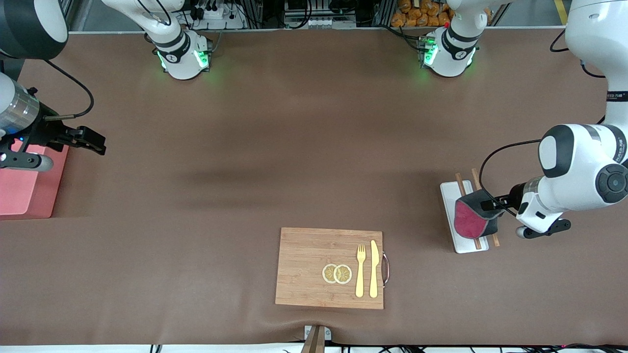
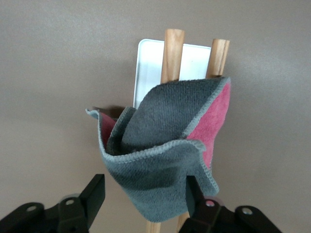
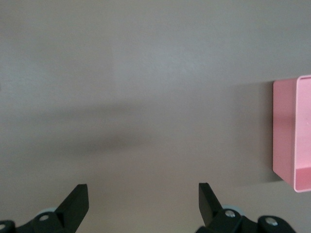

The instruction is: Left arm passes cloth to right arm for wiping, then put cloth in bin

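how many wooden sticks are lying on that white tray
2. Both wooden sticks lie side by side along the white tray, toward the left arm's end of the table. The cloth covers their middles, so another could be hidden under it.

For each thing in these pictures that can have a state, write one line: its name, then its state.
cloth: crumpled, draped over the chopsticks on the tray, between the left fingers
left gripper: open around the cloth
right gripper: open, empty, beside the bin
bin: upright
chopsticks: lying across the white tray
fork and knife: flat on the wooden board
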{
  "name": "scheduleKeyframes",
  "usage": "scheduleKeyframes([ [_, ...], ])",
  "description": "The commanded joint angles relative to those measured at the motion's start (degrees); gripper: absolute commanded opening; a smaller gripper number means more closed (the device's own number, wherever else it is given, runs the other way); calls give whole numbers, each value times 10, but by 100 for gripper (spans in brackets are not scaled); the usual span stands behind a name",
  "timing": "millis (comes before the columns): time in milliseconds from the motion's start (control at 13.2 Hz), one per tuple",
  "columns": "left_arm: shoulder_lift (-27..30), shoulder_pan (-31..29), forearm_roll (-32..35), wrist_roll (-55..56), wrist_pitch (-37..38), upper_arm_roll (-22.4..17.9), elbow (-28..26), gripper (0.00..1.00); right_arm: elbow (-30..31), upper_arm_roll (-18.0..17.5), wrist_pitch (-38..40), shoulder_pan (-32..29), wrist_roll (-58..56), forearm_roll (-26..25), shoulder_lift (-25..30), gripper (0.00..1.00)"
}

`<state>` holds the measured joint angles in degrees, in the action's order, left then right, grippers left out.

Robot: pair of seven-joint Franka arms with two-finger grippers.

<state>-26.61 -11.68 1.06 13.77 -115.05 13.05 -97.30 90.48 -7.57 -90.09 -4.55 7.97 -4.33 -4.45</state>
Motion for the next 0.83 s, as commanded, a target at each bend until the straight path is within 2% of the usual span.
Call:
scheduleKeyframes([
  [0,-3,-4,-9,7,-4,1,0,66,-14,-5,25,-12,10,-14,-17,100],
  [76,-5,-4,-9,6,-5,2,1,65,-14,-5,29,-12,13,-14,-17,100],
  [227,-8,-4,-9,7,-7,2,2,62,-19,-6,35,-6,93,-11,-17,100],
  [302,-9,-4,-9,7,-7,2,3,50,-27,-8,53,-2,149,-6,-18,100],
  [453,-10,-4,-9,7,-7,2,3,37,-46,-10,79,16,213,-4,-21,100],
  [604,-10,-3,-9,7,-7,2,3,23,-46,-10,82,20,218,4,-21,100],
  [756,-10,-3,-11,8,-7,2,4,0,-46,-10,83,22,249,28,-26,100],
])
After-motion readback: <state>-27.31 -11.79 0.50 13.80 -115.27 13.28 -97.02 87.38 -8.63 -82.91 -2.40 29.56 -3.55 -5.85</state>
